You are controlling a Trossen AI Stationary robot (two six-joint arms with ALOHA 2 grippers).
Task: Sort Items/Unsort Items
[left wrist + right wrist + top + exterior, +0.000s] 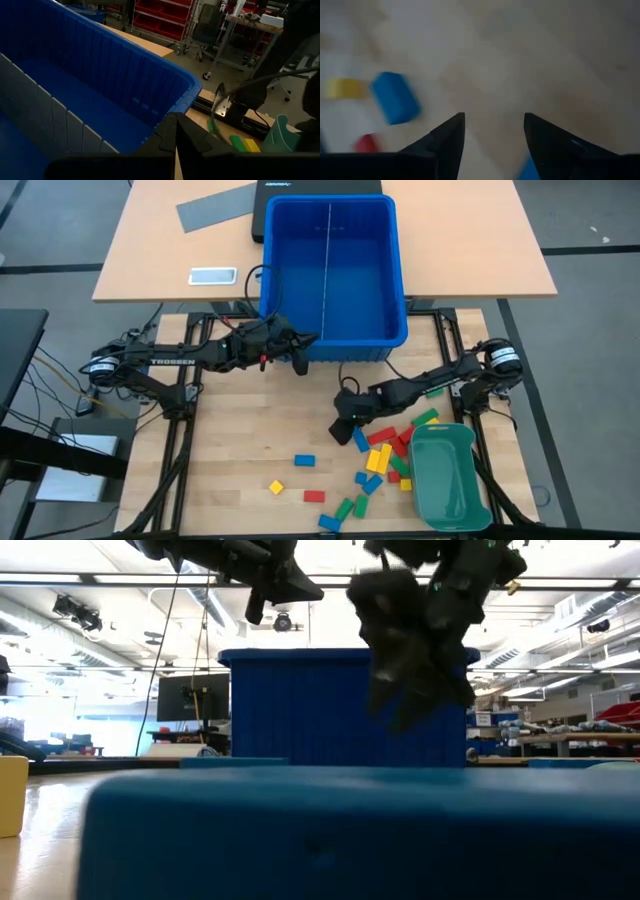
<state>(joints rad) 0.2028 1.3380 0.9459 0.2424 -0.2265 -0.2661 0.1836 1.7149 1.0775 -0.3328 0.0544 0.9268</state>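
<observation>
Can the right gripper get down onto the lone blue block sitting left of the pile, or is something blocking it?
Probably yes. The right gripper hangs open above bare wood just up and right of the blue block, with nothing between them. The block lies apart from the others, so the fingers should have room on both sides.

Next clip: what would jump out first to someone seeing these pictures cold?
The big blue bin with its grey divider dominates the table's far middle, the shut left gripper hovering at its near wall. At the near right, coloured toy blocks lie scattered beside a teal tray, with the right gripper open just above the wood.
</observation>
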